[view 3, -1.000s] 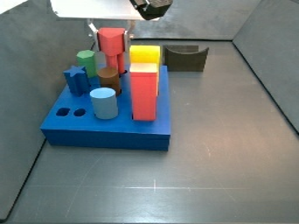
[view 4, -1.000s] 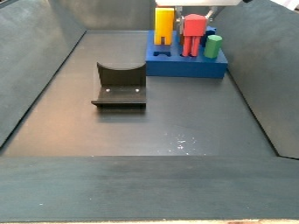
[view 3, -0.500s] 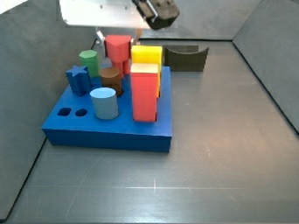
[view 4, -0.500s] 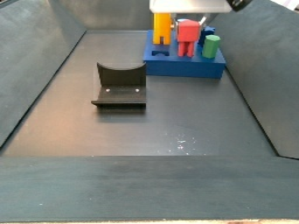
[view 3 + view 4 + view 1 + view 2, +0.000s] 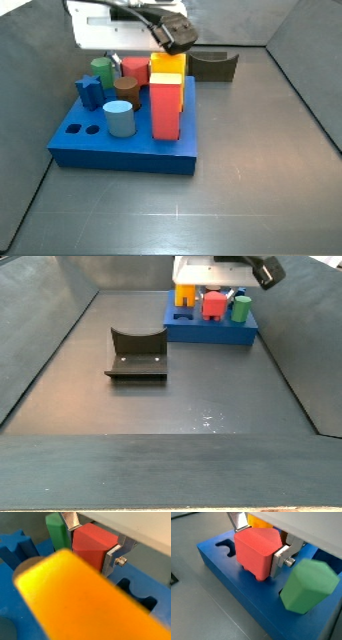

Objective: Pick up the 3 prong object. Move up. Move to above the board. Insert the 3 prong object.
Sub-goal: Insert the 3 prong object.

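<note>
My gripper is shut on the 3 prong object, a small red upright peg. Silver fingers press on two of its sides. In both wrist views the peg stands upright over the bright-blue board, and its foot meets the board's top face. In both side views the gripper holds the peg low at one end of the board, and the gripper sits just above the peg.
A green peg, a yellow block, a tall red block, a brown cylinder, a blue star peg and a light-blue cylinder crowd the board. The fixture stands on the floor beside it.
The gripper has come down with the red peg. The peg's top has dropped from well above the other pegs to about their height.
</note>
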